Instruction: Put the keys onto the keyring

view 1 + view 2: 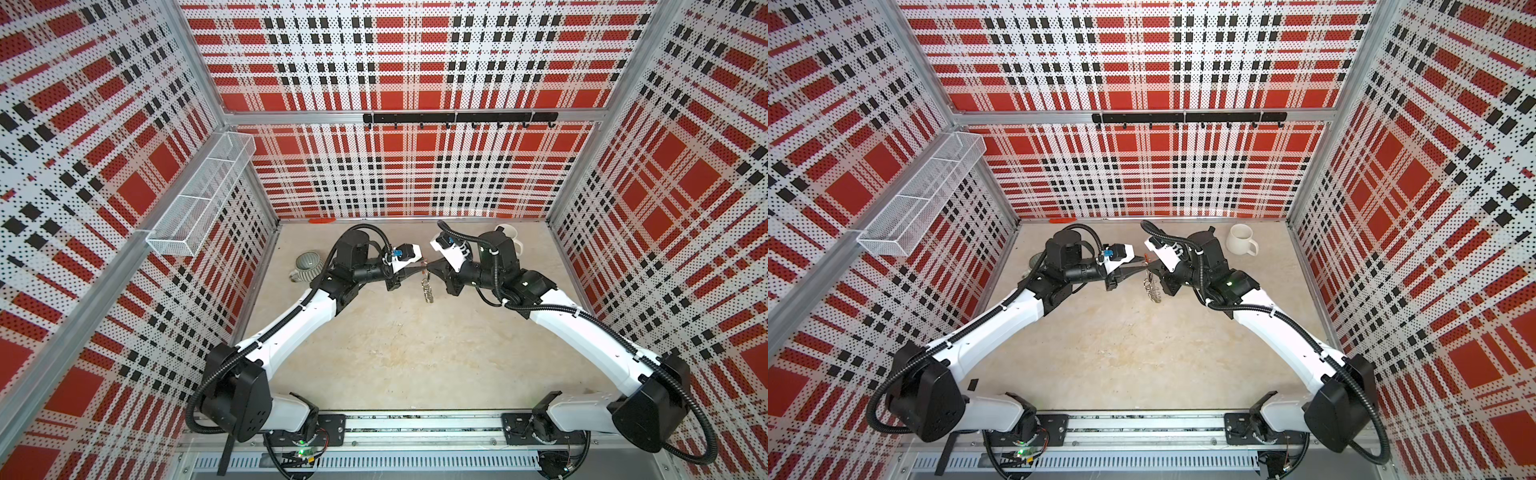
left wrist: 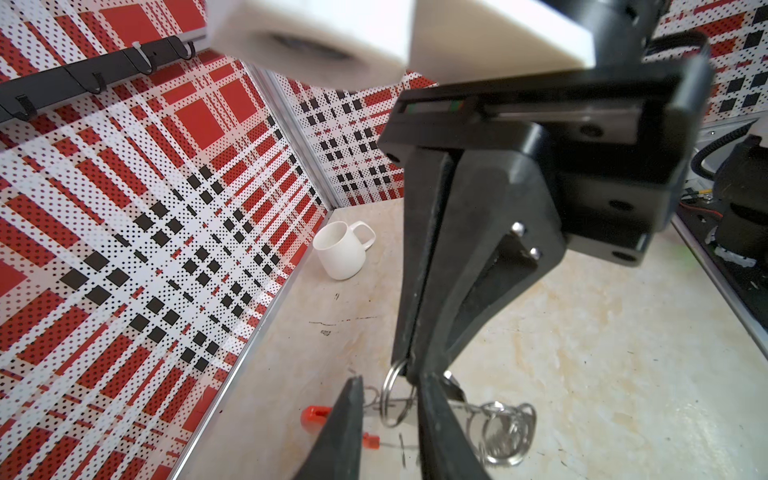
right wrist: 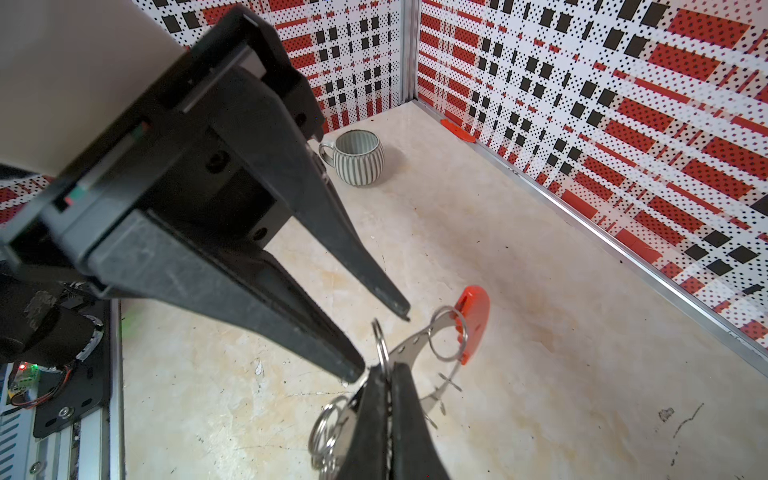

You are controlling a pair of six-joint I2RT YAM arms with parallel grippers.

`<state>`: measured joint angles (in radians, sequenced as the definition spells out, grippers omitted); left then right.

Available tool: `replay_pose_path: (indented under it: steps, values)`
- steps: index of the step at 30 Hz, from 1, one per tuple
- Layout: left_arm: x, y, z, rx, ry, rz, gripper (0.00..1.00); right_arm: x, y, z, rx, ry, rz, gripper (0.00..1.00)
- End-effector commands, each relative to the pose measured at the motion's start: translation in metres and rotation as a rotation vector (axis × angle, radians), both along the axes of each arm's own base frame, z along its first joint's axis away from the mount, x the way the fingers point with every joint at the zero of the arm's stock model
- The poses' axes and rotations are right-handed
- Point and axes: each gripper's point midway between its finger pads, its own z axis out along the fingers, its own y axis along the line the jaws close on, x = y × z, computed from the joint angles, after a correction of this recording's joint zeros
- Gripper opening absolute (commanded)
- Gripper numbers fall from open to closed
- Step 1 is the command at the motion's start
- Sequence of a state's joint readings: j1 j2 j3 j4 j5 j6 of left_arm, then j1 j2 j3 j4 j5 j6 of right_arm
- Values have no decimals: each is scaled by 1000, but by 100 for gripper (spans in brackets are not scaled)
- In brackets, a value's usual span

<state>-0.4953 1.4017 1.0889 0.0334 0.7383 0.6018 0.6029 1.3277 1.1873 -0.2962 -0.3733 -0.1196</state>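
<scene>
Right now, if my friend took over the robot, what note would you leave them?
Right gripper: shut on the keyring, held up with rings dangling.
Left gripper: open, straddling one small ring; contact unclear.
Keys: none visible in any view.
Done: keyring picked up. Left: get a key onto it.

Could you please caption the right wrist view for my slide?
Right gripper clamps the keyring; left gripper, jaws open, straddles one small loop.
</scene>
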Motion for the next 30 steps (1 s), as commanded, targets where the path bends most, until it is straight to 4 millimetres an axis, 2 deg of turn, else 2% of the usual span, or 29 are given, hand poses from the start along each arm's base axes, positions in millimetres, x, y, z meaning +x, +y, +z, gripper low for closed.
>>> replay_pose_path:
  steps: [1, 5, 11, 18, 20, 25, 30]
  values:
    - [-2, -5, 7, -8, -10, -32, 25, -4, 5, 20, 20, -62, 32, 0]
    - [-3, -7, 6, -4, -2, -44, 19, -4, 6, 20, 18, -62, 33, 0]
    - [-4, -7, 2, 7, 12, -53, 0, -4, 7, 20, 29, -56, 34, 0]
    - [-5, -5, 5, -46, 38, -40, 0, -2, 8, 18, 84, -2, 22, 0]
    - [-5, -3, 11, -111, 53, -29, 0, -1, 7, 16, 125, 38, 32, 5]
    - [-12, 1, 26, -282, 85, -9, 0, -1, -4, 20, 296, 137, 81, 27]
    - [-16, -6, 30, -362, 144, 1, 0, -7, -10, 24, 433, 196, 137, 30]
